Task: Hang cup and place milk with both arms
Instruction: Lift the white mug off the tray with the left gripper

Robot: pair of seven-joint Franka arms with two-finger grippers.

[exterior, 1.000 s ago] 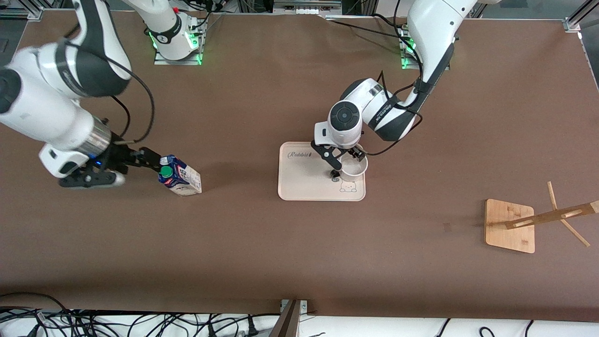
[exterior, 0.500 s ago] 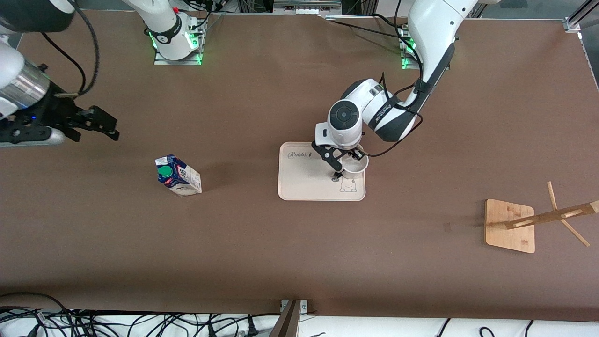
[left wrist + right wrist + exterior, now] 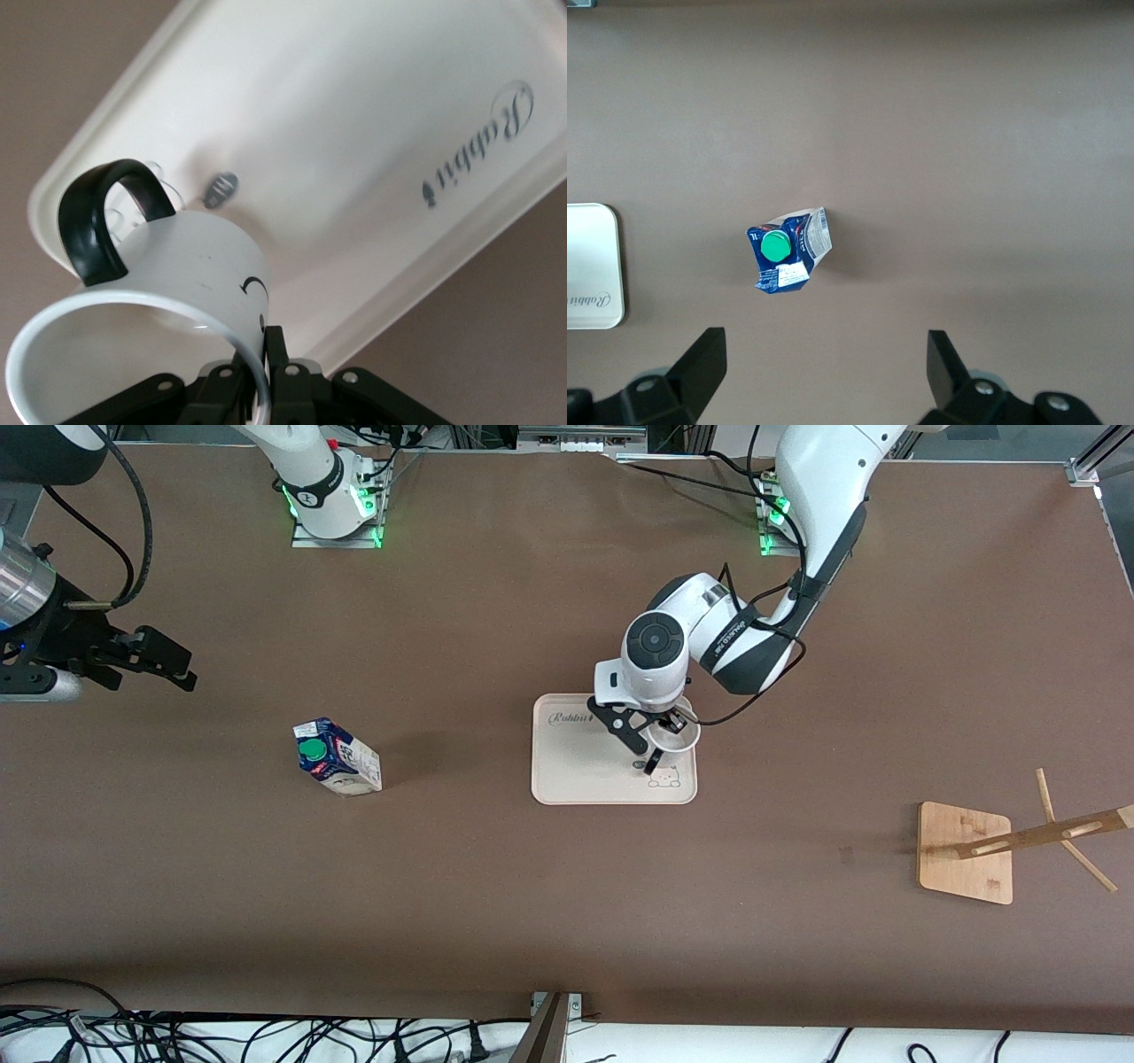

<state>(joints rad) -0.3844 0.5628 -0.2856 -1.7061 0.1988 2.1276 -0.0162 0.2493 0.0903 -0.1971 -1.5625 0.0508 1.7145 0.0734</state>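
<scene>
The cup (image 3: pixel 671 736) hangs tipped over the tray (image 3: pixel 576 779), its rim pinched by the left gripper (image 3: pixel 660 737). It looks light, hard, breakable. The milk (image 3: pixel 337 757) stands alone; the right gripper (image 3: pixel 164 662) hovers spread wide. Grab its 2 sides.

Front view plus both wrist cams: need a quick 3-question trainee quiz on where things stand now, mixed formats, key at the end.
1. True or false: the right tool is shut on the milk.
2. Which does the left tool grip? A) the cup's rim B) the cup's black handle C) the tray's edge
3. Fill in: the cup is over the ____.

Key
1. False. The right tool is open and up over bare table toward the right arm's end; the milk stands alone.
2. A. The fingers pinch the rim; the handle is free.
3. Tray.
</scene>
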